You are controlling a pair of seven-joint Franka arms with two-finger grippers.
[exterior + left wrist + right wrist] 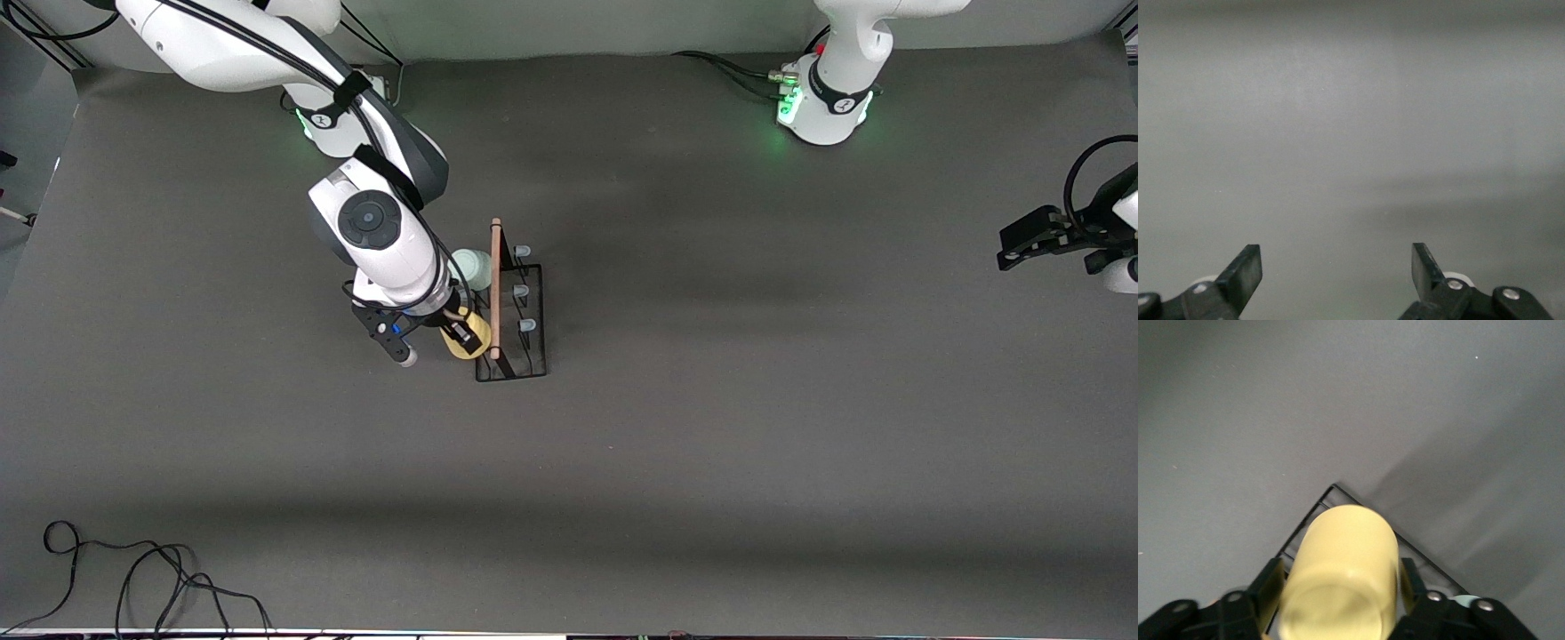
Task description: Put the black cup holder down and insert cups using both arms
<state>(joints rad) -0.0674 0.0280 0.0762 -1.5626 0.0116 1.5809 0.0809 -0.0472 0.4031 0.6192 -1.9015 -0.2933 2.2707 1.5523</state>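
My right gripper [442, 339] sits at the black cup holder [524, 342], on the side toward the right arm's end of the worktop [711, 444], with the yellow cup [1341, 583] lying between its fingers [1268, 587]; in the right wrist view the fingers flank the cup closely on both sides, but I cannot tell if they clamp it or have let go. The cup lies on its side over the holder's base corner nearest the front camera. A pale green cup [471, 267] sits on the same side of the holder, farther from the front camera, beside the wooden rod handle [495, 289]. 3 pale blue peg tips [523, 290] show on the holder's other row, bare. My left gripper [1031, 238] waits over the left arm's end of the worktop, fingers [1245, 270] spread wide, holding nothing.
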